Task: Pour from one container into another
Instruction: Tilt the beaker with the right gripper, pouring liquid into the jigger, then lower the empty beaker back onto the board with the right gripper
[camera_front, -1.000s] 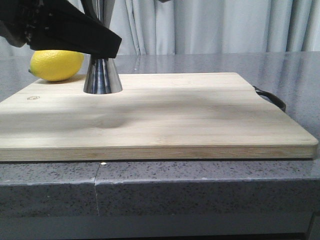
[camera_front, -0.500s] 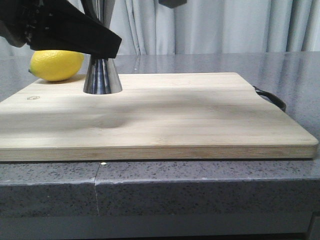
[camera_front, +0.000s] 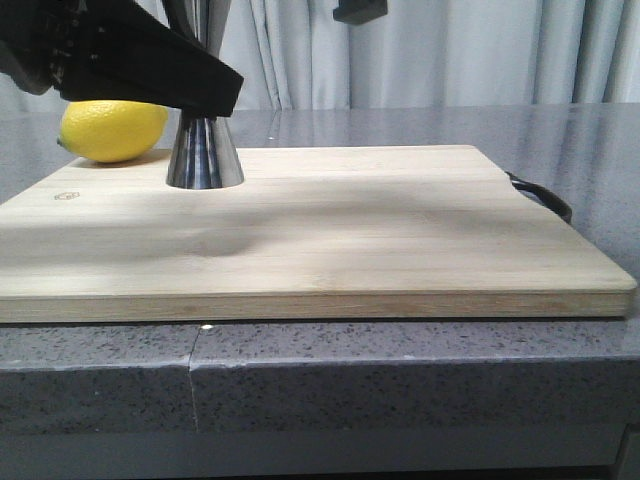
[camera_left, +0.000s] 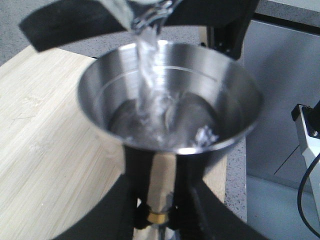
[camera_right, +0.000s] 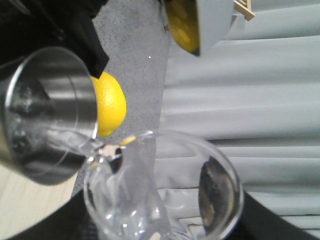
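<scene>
1. My left claw (camera_left: 155, 220) is clamped on the narrow gold-banded waist of the steel jigger (camera_left: 170, 95), its dark fingers (camera_front: 150, 70) crossing in front of the cup in the front view.
2. The jigger's flared foot (camera_front: 205, 152) is held upright above the wooden cutting board (camera_front: 320, 240), near the board's far left corner.
3. My right claw holds the glass beaker (camera_right: 160, 195) tilted, its lip just over the jigger's rim; I cannot see my own fingertips.
4. Clear water (camera_left: 152, 75) streams from the lip into the jigger's top cup and pools there.
5. A lemon (camera_front: 113, 130) lies beyond the jigger at the board's far left edge.
</scene>
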